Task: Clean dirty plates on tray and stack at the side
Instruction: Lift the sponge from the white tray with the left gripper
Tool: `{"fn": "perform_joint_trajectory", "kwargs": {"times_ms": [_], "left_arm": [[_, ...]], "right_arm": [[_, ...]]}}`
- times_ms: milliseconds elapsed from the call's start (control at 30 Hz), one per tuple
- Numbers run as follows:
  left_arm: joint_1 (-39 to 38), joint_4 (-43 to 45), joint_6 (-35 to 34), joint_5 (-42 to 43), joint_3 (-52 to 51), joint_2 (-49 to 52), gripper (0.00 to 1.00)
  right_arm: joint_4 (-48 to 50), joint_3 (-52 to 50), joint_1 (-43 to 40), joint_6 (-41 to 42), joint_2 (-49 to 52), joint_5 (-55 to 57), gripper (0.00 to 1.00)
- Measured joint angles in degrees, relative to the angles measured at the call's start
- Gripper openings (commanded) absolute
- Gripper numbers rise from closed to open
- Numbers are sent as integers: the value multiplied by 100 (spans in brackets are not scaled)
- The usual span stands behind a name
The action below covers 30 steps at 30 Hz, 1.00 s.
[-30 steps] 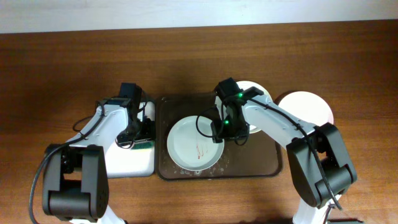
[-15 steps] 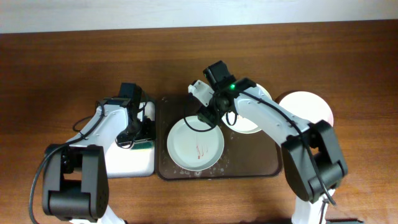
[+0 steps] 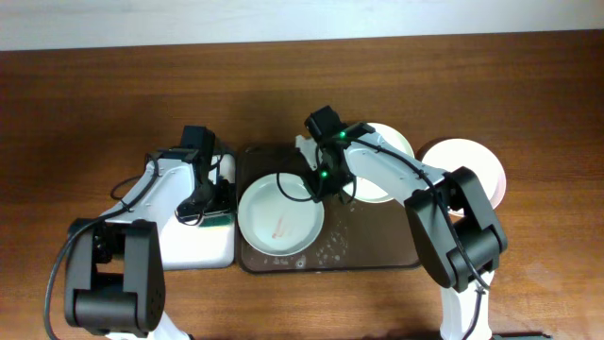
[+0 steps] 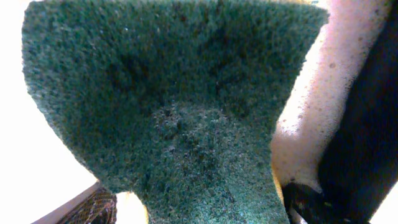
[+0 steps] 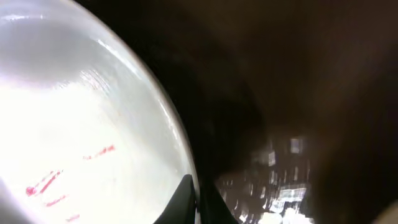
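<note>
A pale green plate with thin red streaks lies at the left end of the dark brown tray, overhanging its left rim. My right gripper is shut on this plate's back right rim. In the right wrist view its fingertips pinch the plate's edge over the wet tray floor. A cream plate sits at the tray's back right, partly under the right arm. A white-pinkish plate rests on the table to the right. My left gripper holds a green sponge.
A smaller white-lined tray sits left of the brown tray, under my left arm. Soap foam speckles the brown tray's front. Bare wooden table runs along the back.
My right gripper swung left across the tray and shut on the green plate's rim. The plate shifted left toward the tray's edge. The left arm stayed still.
</note>
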Motion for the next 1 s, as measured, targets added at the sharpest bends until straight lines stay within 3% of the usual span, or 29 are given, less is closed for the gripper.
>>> {"fn": "perform_joint_trajectory", "kwargs": {"times_ms": [67,167,267,367,400,433,467,733,1000], "left_arm": [[0,2,0,0,0,0,78],[0,2,0,0,0,0,78],[0,2,0,0,0,0,77],[0,7,2,15,0,0,69],[-2,13,2,31,0,0,59],[-7,44,-7,66,0,0,22],[-11,74,4,87,0,0,0],[-17,197,-11,136,2,-81,0],[-17,219,-267,-407,136,-1725,0]], "right_arm": [[-442,4,0,1233,-11,-140,4],[-785,4,0,2455,-11,-267,4],[-850,4,0,2986,-11,-262,4],[-870,4,4,3235,-11,-245,4],[-870,4,7,3254,-11,-240,4],[-870,4,7,3272,-11,-240,4],[-870,4,7,3272,-11,-240,4],[-872,4,11,3126,-11,-223,4],[-887,4,11,2951,-11,-214,4]]}}
